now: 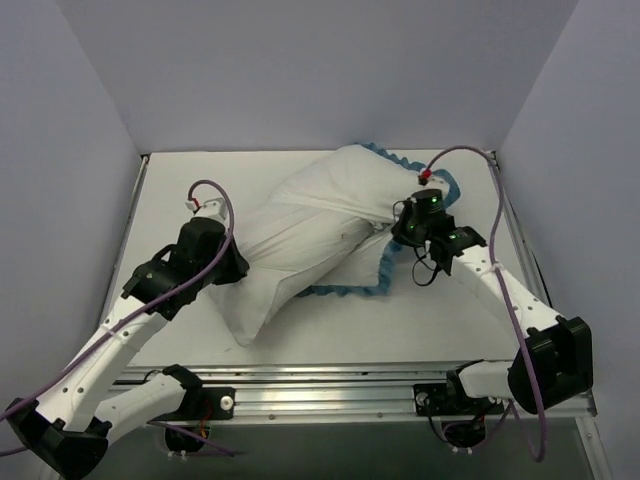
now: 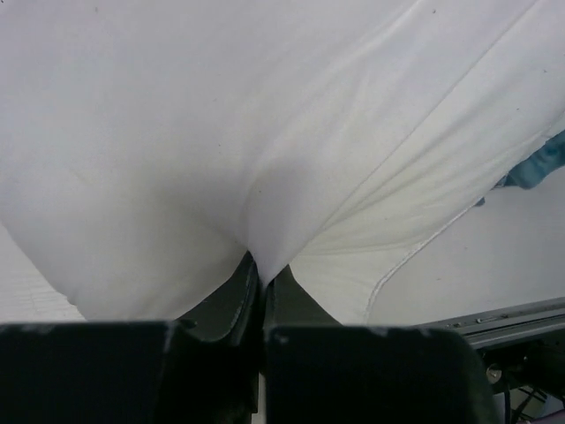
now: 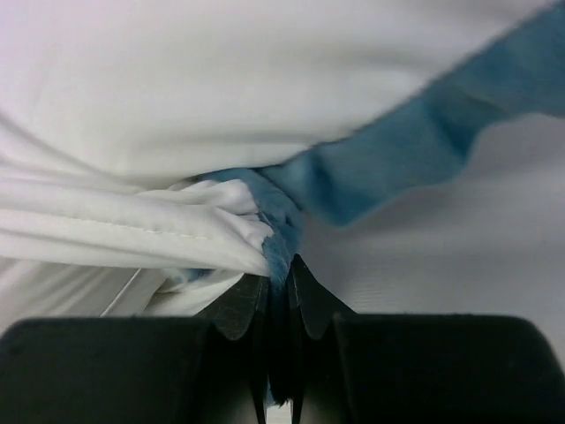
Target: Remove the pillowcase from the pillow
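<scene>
Left hand point(image 2: 260, 268) clenched on white pillow point(image 2: 177, 132), right hand point(image 3: 281, 269) clenched on blue-trimmed pillowcase point(image 3: 397, 163) edge

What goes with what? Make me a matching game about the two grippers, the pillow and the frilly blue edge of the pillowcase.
Things:
1. left gripper
2. right gripper
3. pillow
4. pillowcase trim

Descriptions:
A. blue and ruffled
B. shut on the blue trim
C. shut on plain white cloth
D. plump and plain white

Pairs: 1-C, 2-B, 3-D, 4-A
</scene>
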`<state>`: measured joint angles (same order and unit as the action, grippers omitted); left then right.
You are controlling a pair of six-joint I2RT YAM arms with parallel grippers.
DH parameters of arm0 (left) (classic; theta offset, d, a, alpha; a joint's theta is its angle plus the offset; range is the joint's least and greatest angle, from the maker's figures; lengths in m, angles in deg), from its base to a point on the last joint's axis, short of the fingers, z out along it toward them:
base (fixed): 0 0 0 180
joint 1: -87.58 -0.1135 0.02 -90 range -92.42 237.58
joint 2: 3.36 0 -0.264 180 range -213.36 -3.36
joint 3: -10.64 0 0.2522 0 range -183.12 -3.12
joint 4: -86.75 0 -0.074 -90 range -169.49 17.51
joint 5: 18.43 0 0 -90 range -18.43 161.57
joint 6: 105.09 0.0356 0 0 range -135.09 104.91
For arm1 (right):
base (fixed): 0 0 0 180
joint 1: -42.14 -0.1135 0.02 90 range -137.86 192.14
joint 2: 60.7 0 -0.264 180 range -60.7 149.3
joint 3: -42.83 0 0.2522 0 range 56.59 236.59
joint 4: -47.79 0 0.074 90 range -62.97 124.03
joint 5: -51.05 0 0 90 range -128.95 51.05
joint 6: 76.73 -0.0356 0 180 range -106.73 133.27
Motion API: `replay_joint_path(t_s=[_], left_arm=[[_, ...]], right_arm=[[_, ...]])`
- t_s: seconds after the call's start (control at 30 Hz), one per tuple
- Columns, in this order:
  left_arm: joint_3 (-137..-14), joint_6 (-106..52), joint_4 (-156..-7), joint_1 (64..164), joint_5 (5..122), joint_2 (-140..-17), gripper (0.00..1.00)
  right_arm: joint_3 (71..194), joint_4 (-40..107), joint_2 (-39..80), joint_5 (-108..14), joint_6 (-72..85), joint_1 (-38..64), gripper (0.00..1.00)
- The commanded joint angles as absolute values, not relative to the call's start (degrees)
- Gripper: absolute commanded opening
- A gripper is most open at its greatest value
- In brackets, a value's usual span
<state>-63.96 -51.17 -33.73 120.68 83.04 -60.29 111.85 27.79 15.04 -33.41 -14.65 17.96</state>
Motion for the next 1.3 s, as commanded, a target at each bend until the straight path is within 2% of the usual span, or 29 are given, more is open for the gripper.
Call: replay_joint_path(t_s=[0.0, 0.17, 0.2, 0.27, 0.3, 0.33, 0.4, 0.43, 0.47, 0.53, 0.8, 1.0, 1.27], left_arm=[[-67.72, -47.88, -21.05, 116.32, 87.39, -55.23, 0.02], [-66.41, -48.93, -18.66, 115.35, 85.82, -51.18, 0.02], [-63.44, -49.11, -19.71, 115.35, 81.98, -49.61, 0.02], [-59.39, -50.07, -25.22, 115.44, 74.95, -47.67, 0.02], [-55.80, -50.68, -27.17, 115.53, 68.30, -45.92, 0.06], [-54.46, -51.56, -29.11, 115.53, 65.80, -45.21, 0.39], [-53.66, -51.66, -32.37, 115.53, 62.62, -44.50, 0.73], [-55.13, -51.22, -32.73, 115.61, 60.96, -44.84, 0.87], [-56.54, -49.56, -32.73, 115.53, 60.33, -45.46, 0.95], [-62.66, -47.71, -31.68, 115.53, 59.54, -49.14, 0.94], [-83.96, -39.97, -29.12, 112.19, 63.14, -72.67, 0.94], [-87.93, -38.56, -35.01, 107.36, 56.21, -87.70, 0.94], [-88.37, -38.38, -39.49, 106.47, 48.91, -100.47, 0.95]], right_arm=[[114.59, 20.50, 10.58, -29.53, -14.15, 31.64, 0.00], [114.16, 20.50, 9.43, -36.04, -13.80, 36.08, 0.00], [113.81, 21.02, 9.43, -40.75, -13.62, 35.99, 0.00], [111.79, 24.09, 8.56, -46.30, -13.27, 35.64, 0.08], [111.17, 24.62, 8.12, -50.25, -13.36, 35.38, 0.15], [110.21, 25.59, 7.59, -51.77, -13.36, 35.03, 0.33], [110.03, 24.98, 5.66, -52.66, -12.66, 33.80, 0.47], [110.29, 23.67, 4.96, -52.66, -12.31, 33.53, 0.54], [111.07, 22.88, 3.65, -52.83, -11.78, 33.18, 0.64], [112.30, 20.25, 2.49, -53.27, -10.12, 32.65, 0.71], [117.41, 18.39, 0.03, -54.15, -6.77, 25.71, 0.80], [117.06, 20.14, 1.35, -55.12, -5.27, 22.02, 0.84], [116.35, 22.60, 3.63, -54.86, -4.74, 18.95, 0.85]])
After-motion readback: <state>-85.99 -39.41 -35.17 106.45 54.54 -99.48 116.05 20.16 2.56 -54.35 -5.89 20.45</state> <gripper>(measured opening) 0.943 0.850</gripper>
